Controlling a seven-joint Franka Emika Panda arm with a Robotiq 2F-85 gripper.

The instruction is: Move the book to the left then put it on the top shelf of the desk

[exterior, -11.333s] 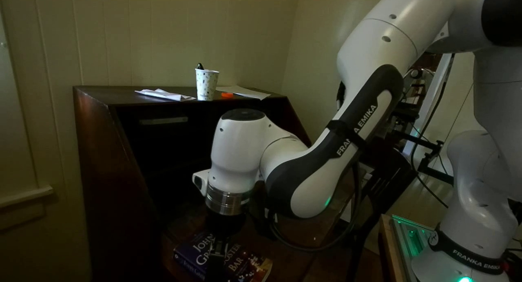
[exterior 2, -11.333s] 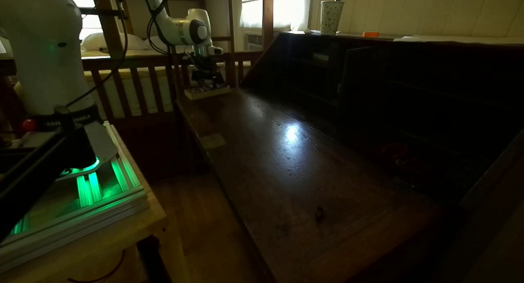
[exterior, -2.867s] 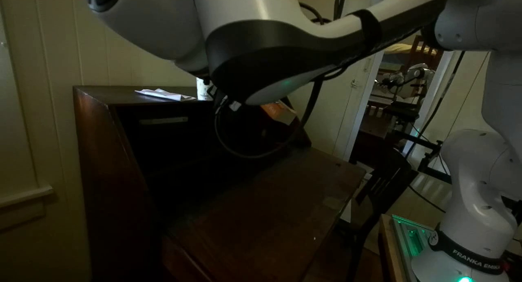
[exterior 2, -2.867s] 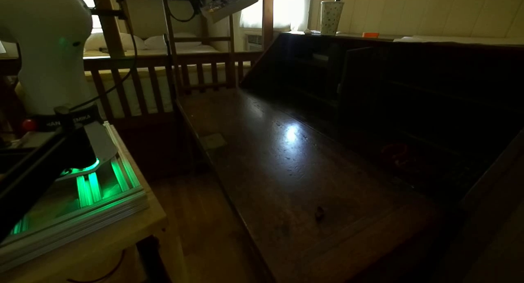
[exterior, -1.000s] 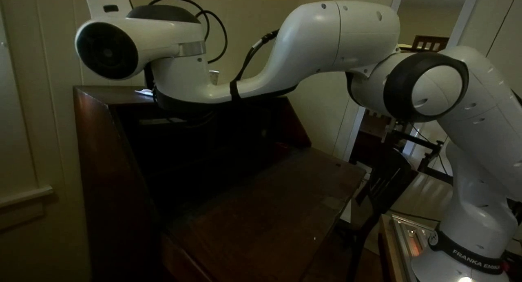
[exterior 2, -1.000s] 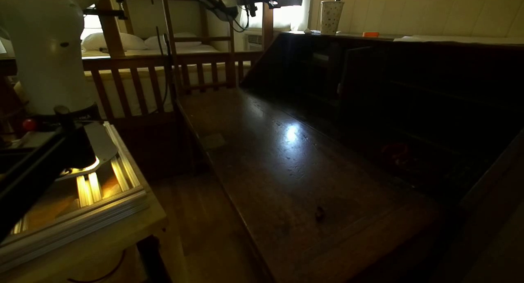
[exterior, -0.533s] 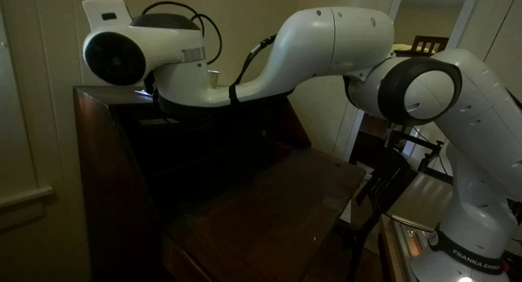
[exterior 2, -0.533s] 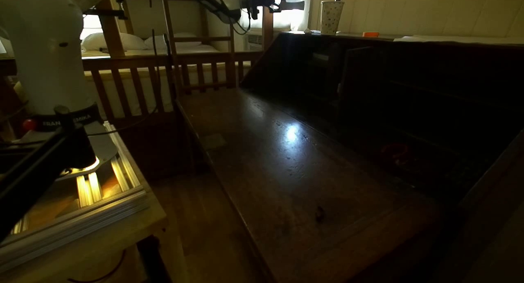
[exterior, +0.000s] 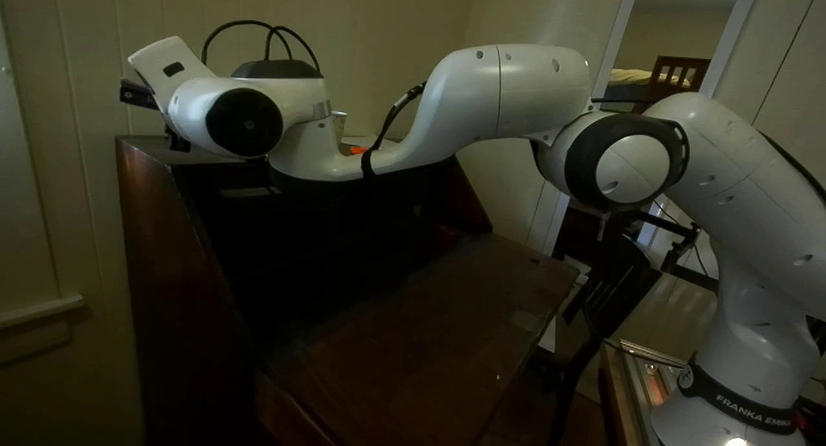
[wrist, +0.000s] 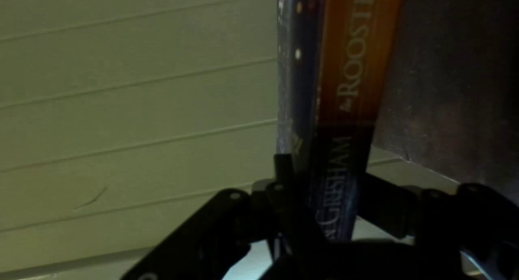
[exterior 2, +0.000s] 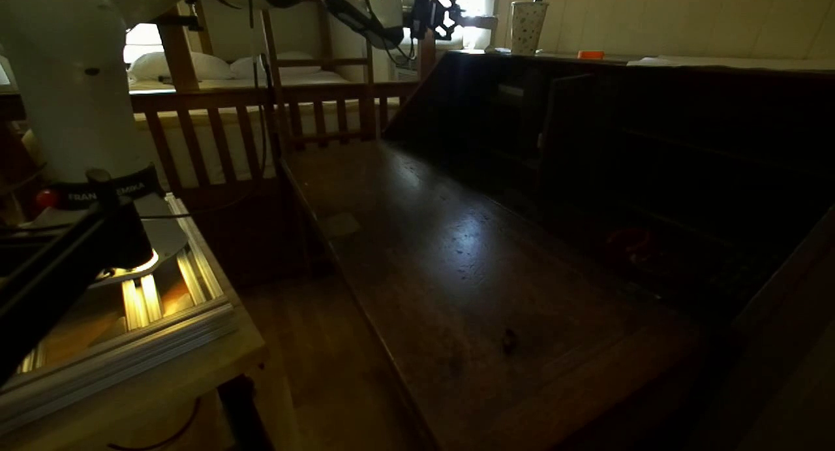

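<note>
Wrist view: grasping the Grisham book [wrist: 338, 110] in the gripper [wrist: 324, 182], pinched through its thickness at the author-name stretch of the spine, with one black finger [wrist: 283, 166] against the patterned cover and another on the opposite face. Held high before the pale panelled wall [wrist: 134, 89], near one end of the top shelf [exterior: 151, 147] of the dark-brown secretary desk [exterior: 171, 259]. Cannot tell whether touching the shelf or just above it.

Handling, by judgement: expect modest weight, a firm block with glossy covers, liable to slip or swing at the long free end; hardly fragile beyond corners and page edges. Sound hold across the spine; if regrasping, go closer to mid-length. Release only once borne by the shelf, slowly, allowing for a finger possibly trapped underneath. Steer wide of the speckled cup [exterior 2: 528, 30], on the same shelf.
</note>
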